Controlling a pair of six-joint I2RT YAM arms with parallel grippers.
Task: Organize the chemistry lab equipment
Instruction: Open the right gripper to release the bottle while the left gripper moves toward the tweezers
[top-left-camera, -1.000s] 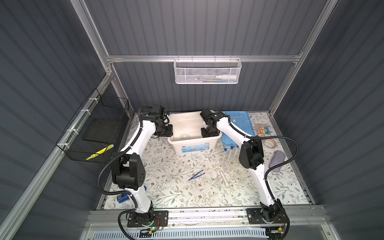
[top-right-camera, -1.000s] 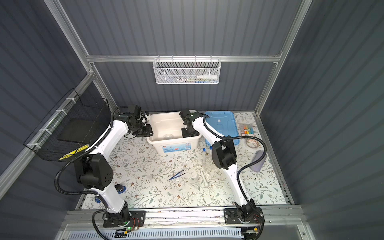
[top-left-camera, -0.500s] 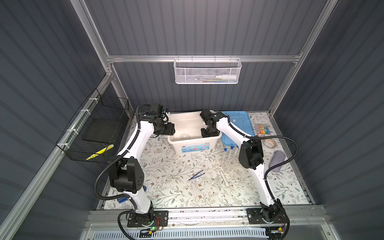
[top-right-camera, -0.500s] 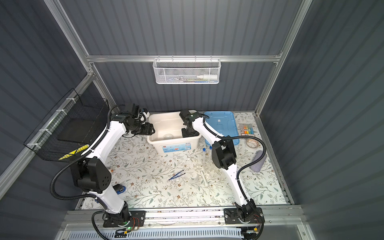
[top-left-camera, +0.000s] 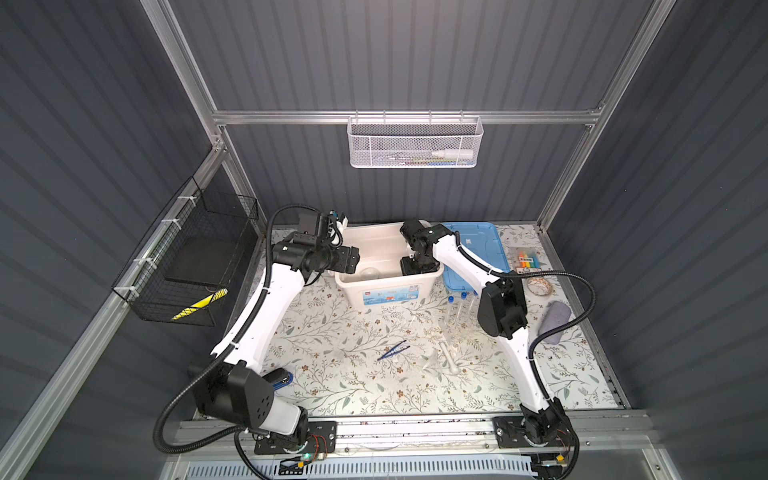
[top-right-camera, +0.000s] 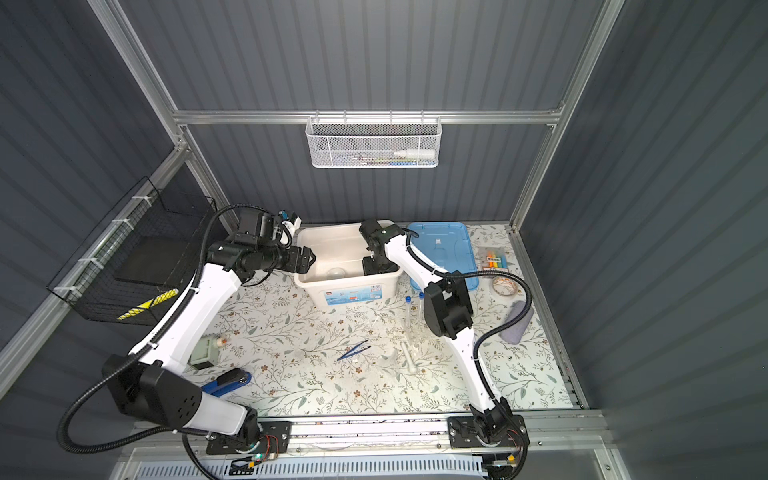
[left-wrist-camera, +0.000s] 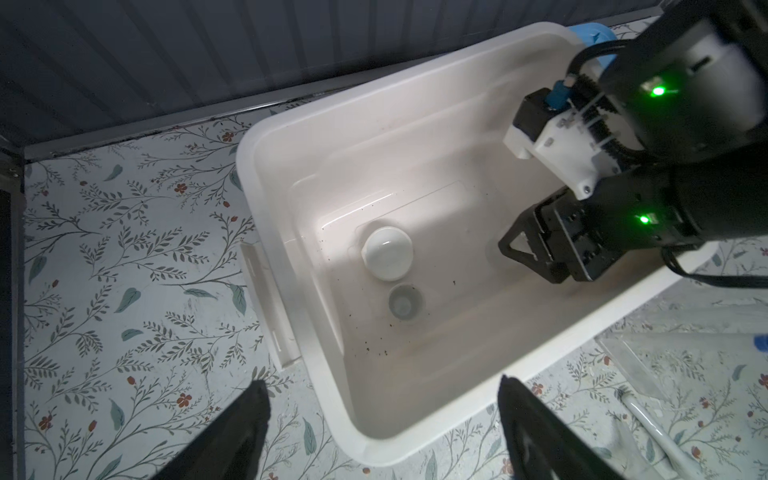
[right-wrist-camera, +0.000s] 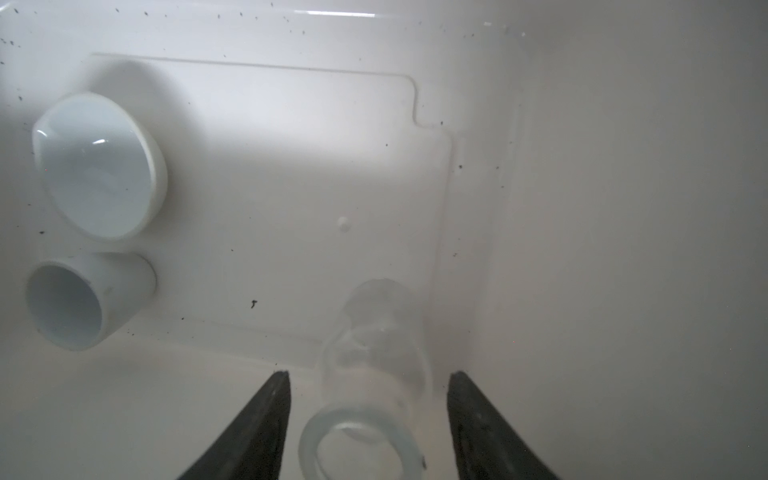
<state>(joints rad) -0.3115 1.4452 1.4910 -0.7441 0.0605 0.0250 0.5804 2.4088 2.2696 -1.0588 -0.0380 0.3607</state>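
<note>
Inside the white bin (left-wrist-camera: 247, 174), the right gripper (right-wrist-camera: 368, 374) stands spread astride a clear vial (right-wrist-camera: 374, 332) lying near two white dishes (right-wrist-camera: 99, 166); the left gripper (left-wrist-camera: 382, 382), likewise spread, hovers at the bin's rim.

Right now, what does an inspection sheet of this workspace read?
Surface: floral mat, white bin.
Job's things: white bowl, white cup, clear glass in bin; tweezers, pestle, capped tubes on mat.
Clutter: marker pack, grey cloth, tape roll.
Pincers: left pincer open above bin's edge; right pincer open, straddling the glass.
Cables: black hoses loop off both arms.
Surroundings: white mesh basket on back rail; black wire basket at left.
</note>
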